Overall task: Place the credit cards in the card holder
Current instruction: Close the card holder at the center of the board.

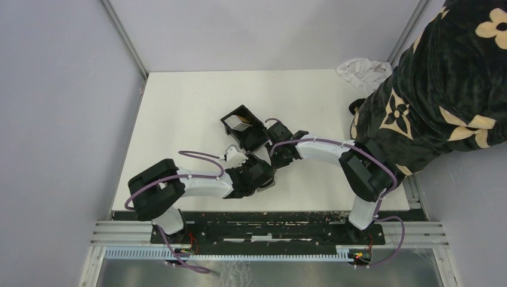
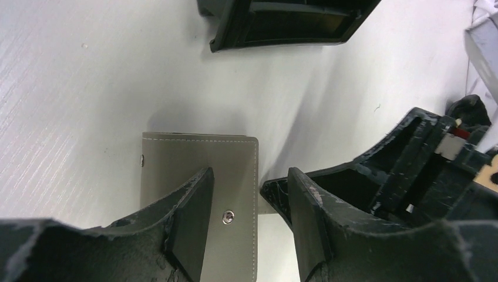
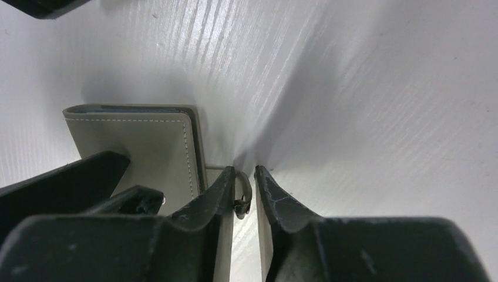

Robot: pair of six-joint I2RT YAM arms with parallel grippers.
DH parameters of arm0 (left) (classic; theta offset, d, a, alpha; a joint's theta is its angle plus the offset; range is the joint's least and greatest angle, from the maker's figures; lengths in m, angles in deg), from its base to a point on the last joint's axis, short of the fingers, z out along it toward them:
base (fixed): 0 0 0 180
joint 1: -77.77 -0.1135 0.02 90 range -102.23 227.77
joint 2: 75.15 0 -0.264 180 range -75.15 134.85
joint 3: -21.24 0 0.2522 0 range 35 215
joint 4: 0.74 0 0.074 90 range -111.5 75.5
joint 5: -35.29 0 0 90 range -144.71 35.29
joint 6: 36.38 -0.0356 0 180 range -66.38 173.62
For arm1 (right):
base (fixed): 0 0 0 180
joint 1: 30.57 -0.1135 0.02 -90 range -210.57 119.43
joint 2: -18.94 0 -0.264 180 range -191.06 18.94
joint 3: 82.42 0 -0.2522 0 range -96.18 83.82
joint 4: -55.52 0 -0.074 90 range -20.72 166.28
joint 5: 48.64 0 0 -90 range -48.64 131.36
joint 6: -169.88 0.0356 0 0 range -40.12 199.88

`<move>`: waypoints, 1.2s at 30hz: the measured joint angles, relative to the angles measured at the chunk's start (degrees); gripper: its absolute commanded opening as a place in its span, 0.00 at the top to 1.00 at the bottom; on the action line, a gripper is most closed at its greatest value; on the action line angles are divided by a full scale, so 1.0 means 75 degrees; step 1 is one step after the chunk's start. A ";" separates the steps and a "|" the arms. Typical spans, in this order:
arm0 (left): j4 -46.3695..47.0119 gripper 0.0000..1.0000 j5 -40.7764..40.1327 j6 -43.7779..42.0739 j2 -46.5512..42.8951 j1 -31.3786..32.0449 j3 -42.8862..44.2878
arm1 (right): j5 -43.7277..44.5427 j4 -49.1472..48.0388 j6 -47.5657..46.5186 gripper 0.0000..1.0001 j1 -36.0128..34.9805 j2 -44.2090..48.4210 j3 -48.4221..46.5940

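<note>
Both arms extend low to mid-bench [image 1: 179, 107], converging over a grey wallet [image 2: 176, 164]. Left tool [image 2: 249, 176]: half open, empty, straddling the wallet edge. Right tool [image 3: 245, 173]: barely parted around the wallet's strap end. Black box [image 1: 258, 136], stack of cards [image 1: 240, 124] inside, stands just beyond.

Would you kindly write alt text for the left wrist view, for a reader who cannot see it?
The left gripper, jaws open, hovers over a flat grey stitched wallet with a metal snap, lying on the white table. An open black box sits beyond it, and the right gripper is close on the right.
</note>
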 measured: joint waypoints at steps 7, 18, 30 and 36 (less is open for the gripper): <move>0.0163 0.42 0.0090 0.0157 0.0137 0.0000 -0.0076 | 0.0000 0.0073 0.0044 0.59 0.0070 0.0154 0.0102; 0.0178 0.42 0.0070 0.0399 0.0192 0.0000 -0.0076 | 0.0085 0.0513 0.0041 0.65 0.0108 0.1131 0.0294; 0.0367 0.43 0.0052 0.0536 0.0224 0.0000 -0.0163 | -0.1241 -0.0093 0.0562 0.99 0.0076 0.2192 0.1469; 0.0490 0.43 0.0058 0.0527 0.0224 -0.0029 -0.0189 | -0.2046 -0.0697 0.0720 0.99 -0.0140 0.2157 0.1574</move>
